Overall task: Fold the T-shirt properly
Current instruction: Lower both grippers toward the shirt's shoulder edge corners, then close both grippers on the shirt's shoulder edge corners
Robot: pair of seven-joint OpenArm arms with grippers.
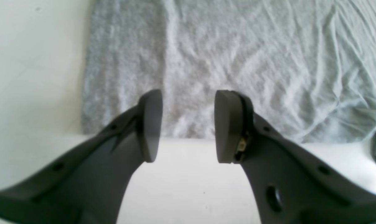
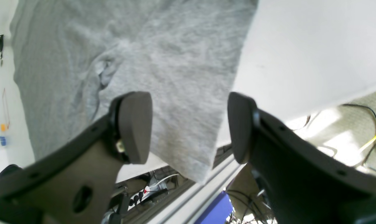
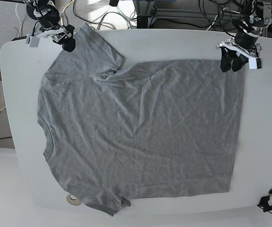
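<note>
A white table (image 3: 263, 132) with rounded corners carries the grey T-shirt (image 3: 140, 137), spread flat plain side up, collar toward nine o'clock, hem toward three o'clock, one sleeve overhanging the edge.

Heather-grey T-shirt (image 3: 140, 132) on a white table (image 3: 263, 142); dark grey hand pads (image 1: 150, 124).

Dark grey claws (image 1: 188, 126), rounded pads (image 2: 135, 126)

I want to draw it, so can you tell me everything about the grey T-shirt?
The T-shirt is heather-grey, soft-looking cotton, spread flat and wrinkly on the white table, plain side up. Its neck points to the base view's left, its hem right. One sleeve tip hangs over the table edge under the open right hand; the open left hand hovers at a hem corner.
</note>
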